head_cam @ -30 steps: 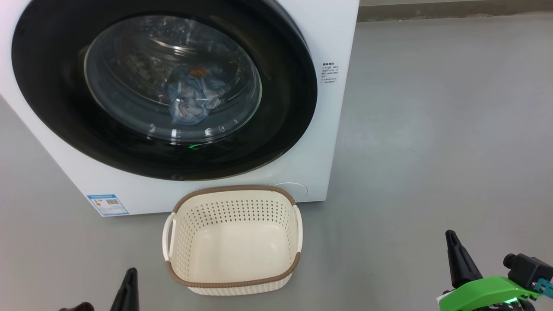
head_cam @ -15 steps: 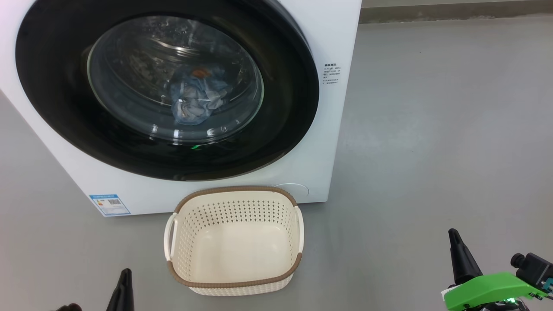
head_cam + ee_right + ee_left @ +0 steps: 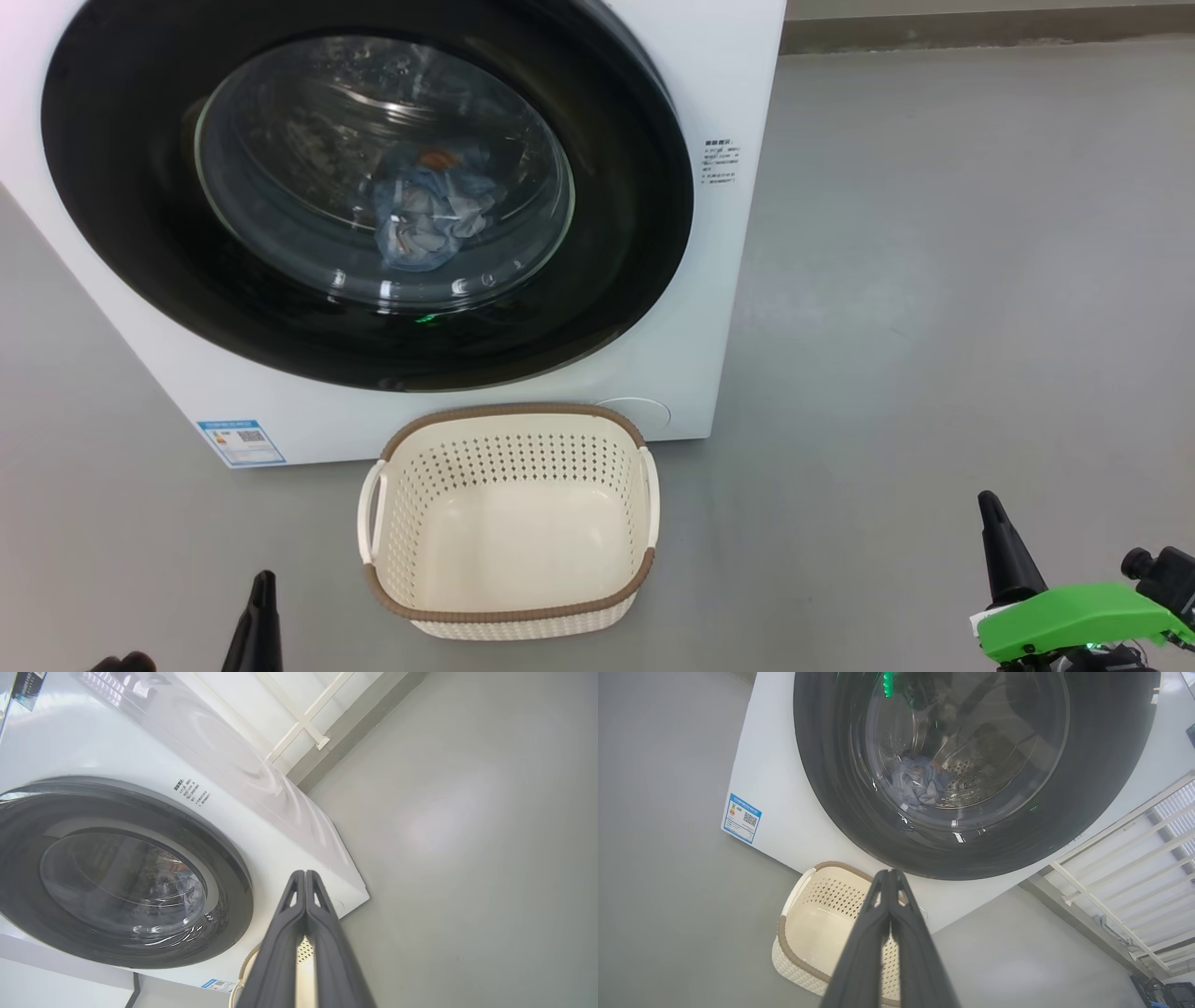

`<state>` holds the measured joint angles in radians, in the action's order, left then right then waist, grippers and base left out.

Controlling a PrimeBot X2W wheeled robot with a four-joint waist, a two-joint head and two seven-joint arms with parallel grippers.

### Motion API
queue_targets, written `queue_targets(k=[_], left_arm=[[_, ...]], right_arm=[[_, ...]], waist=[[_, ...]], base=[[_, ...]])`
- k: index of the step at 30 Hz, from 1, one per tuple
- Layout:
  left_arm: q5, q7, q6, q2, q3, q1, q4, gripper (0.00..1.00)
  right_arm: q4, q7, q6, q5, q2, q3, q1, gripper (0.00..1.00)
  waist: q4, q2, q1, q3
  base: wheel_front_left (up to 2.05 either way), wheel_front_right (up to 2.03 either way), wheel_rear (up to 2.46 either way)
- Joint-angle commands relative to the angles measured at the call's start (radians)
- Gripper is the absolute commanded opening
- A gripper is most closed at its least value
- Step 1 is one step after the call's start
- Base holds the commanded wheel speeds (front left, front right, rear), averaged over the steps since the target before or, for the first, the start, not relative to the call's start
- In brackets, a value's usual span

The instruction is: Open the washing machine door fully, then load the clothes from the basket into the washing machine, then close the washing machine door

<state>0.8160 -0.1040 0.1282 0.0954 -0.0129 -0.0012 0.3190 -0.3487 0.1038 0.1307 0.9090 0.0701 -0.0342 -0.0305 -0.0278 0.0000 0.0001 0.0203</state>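
I judge the door (image 3: 373, 327) above the basket (image 3: 509, 411) is shut, so a good finish means arms low, not touching it. My left gripper (image 3: 260, 621) beside the basket and my right gripper (image 3: 1004, 551), well apart from it, are closed and empty. The clothes (image 3: 425, 219) lie behind the glass.

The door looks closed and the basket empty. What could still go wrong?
The door looks shut, but whether it latched cannot be seen; it might swing open.
Inside I can make out a bundle of blue, grey-white and orange pieces, so another piece could be hidden.
The empty basket stands close before the machine, where the robot could bump it.
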Motion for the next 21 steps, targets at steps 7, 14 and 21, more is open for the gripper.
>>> queue_targets(k=[7,14,21], left_arm=[[0.094,0.026,0.001,0.000,0.033,-0.050,-0.034,0.00],[0.159,0.044,0.001,-0.005,0.042,-0.056,-0.037,0.00],[0.234,0.065,0.001,-0.009,0.052,-0.063,-0.040,0.00]], right_arm=[[0.037,-0.025,0.000,0.090,0.007,-0.004,-0.046,0.00],[0.042,-0.043,0.000,0.146,0.004,-0.011,-0.050,0.00],[0.049,-0.064,0.000,0.212,0.002,-0.020,-0.054,0.00]], waist=[[0.003,0.0000,0.0000,-0.002],[0.005,0.0000,0.0000,-0.004],[0.008,0.0000,0.0000,-0.006]], base=[[0.00,0.00,0.00],[0.00,0.00,0.00],[0.00,0.00,0.00]])
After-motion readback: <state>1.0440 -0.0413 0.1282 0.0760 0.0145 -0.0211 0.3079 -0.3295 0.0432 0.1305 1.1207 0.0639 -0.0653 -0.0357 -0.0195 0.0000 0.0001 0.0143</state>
